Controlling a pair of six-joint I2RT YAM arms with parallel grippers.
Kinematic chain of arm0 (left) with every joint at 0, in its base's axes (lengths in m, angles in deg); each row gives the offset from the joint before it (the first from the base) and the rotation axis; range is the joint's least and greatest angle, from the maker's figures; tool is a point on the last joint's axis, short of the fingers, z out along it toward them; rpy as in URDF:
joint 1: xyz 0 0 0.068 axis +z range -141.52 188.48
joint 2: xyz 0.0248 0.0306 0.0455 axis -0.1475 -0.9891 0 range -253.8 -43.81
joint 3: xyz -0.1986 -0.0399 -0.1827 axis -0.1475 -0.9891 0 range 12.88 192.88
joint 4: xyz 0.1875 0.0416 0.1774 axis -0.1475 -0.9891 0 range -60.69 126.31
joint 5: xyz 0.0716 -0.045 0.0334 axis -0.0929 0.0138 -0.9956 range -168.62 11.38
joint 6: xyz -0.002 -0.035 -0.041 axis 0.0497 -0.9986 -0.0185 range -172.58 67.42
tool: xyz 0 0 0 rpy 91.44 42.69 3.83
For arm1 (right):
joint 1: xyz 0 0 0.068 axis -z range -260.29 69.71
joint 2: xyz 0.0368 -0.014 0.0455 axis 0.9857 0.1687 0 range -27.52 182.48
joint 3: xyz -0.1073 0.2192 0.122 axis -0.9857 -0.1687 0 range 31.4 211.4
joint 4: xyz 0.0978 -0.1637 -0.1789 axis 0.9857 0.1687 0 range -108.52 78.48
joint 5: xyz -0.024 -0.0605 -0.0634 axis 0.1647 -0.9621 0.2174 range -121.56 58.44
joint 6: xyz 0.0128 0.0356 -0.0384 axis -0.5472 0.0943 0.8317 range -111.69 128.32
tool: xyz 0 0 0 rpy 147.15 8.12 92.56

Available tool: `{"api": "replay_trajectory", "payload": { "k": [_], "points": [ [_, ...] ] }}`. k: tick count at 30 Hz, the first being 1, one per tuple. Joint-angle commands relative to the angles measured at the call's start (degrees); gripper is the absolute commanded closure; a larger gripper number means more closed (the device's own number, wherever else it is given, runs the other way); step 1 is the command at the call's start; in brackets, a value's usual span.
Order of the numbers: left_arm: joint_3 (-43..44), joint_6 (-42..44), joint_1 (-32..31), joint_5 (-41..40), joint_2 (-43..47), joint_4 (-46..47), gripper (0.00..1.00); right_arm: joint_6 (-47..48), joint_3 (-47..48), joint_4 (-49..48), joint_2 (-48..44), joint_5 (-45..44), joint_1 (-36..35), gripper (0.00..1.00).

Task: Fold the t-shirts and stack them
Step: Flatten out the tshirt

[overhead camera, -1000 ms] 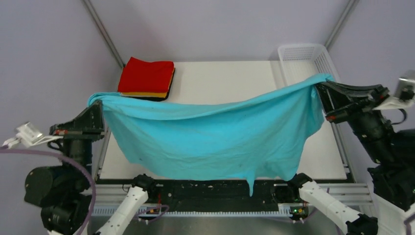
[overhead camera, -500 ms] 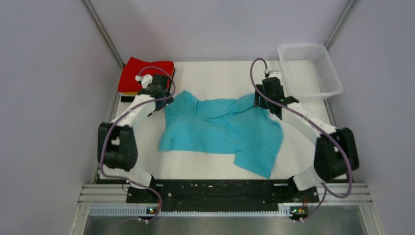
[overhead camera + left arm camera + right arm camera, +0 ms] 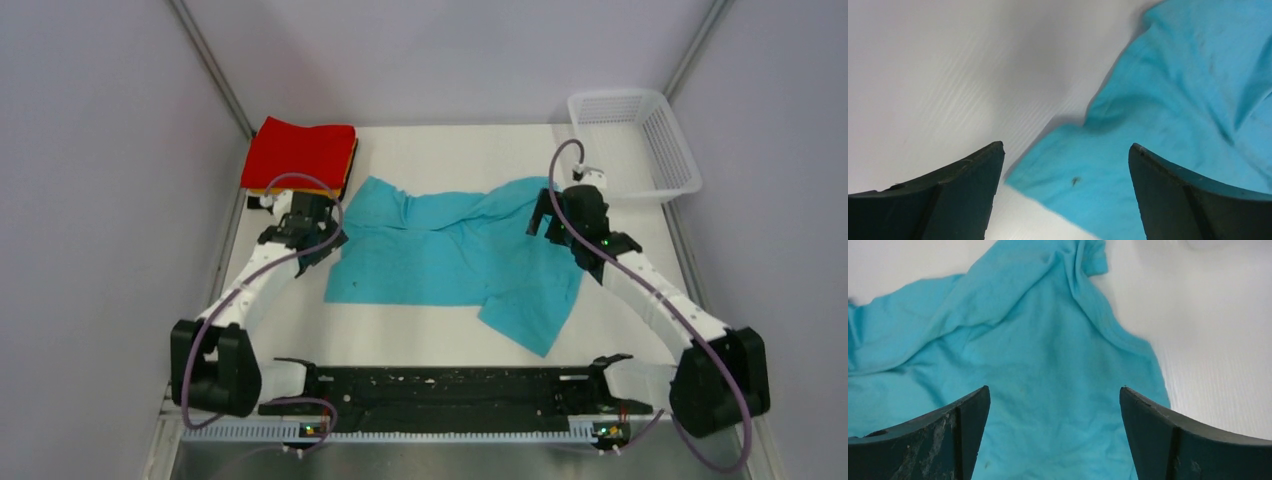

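Turquoise t-shirt (image 3: pixel 450 265) lies rumpled and loosely spread across the middle of the white worktop (image 3: pixel 420 335). One flap reaches toward the near edge on the right, and the far side is bunched in folds. The left claw (image 3: pixel 1065 150) hangs over the shirt's left border, its fingers spread wide with nothing between them. Beneath it, the wrist view shows the cloth's edge meeting bare worktop. The right claw (image 3: pixel 1054 390) hangs over the shirt's far right part, likewise spread wide and holding nothing, with wrinkled cloth filling most of its view. Farther back, at the far left corner, a red t-shirt (image 3: pixel 300 152) folded square tops a stack. An orange t-shirt (image 3: pixel 254 190) shows as a thin strip under it. A darker layer may lie below, though the left arm hides that edge. At the far right corner stands a white mesh basket (image 3: pixel 680 165), apart from the turquoise cloth.
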Motion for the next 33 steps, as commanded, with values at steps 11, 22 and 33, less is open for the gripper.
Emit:
{"api": "replay_trajectory", "payload": {
  "k": [11,22,33],
  "points": [
    [-23.75,-5.95,-0.06,10.04,12.31,8.13,0.27,-16.2,-22.14,1.97,-30.74,9.8,-0.2,0.01],
    [-22.57,-5.07,-0.15,11.2,2.38,6.88,0.72,-15.14,-21.06,7.57,-32.51,7.35,-0.21,0.01],
    [-22.5,-3.11,-0.15,13.03,6.0,9.42,1.0,-12.48,-14.83,22.71,-27.83,9.36,-1.15,0.01]
  ]
}}
